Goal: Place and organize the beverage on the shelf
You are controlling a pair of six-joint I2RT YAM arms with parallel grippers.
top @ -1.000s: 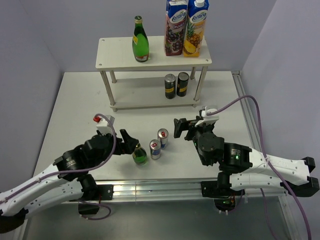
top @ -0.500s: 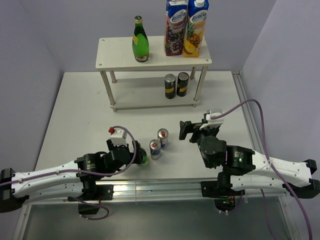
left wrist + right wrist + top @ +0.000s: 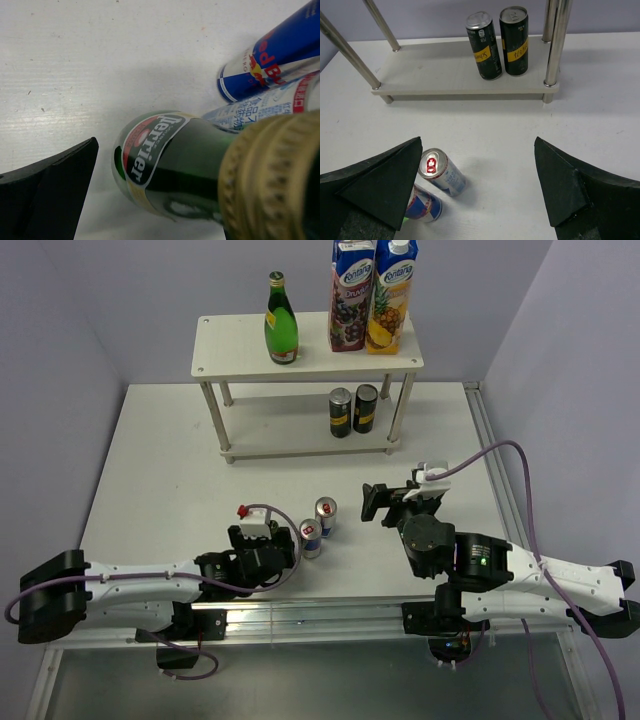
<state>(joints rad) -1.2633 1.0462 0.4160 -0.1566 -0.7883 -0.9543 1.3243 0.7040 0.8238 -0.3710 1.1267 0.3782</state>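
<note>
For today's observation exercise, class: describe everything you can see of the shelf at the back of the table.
The shelf is a small two-tier rack: two flat white boards with screws at the corners, on four thin silver metal legs. It stands upright at the far side of the white table. Its top board carries a green bottle and two juice cartons; the lower board carries two dark cans side by side near the right end.

White letters on the green bottle [image 3: 170, 165] at the left gripper read "errier", with the first letter hidden by the curve. The blue-silver can [image 3: 280, 55] shows "ed Bu" in red. The small print on the second can [image 3: 270, 105] is unreadable.
</note>
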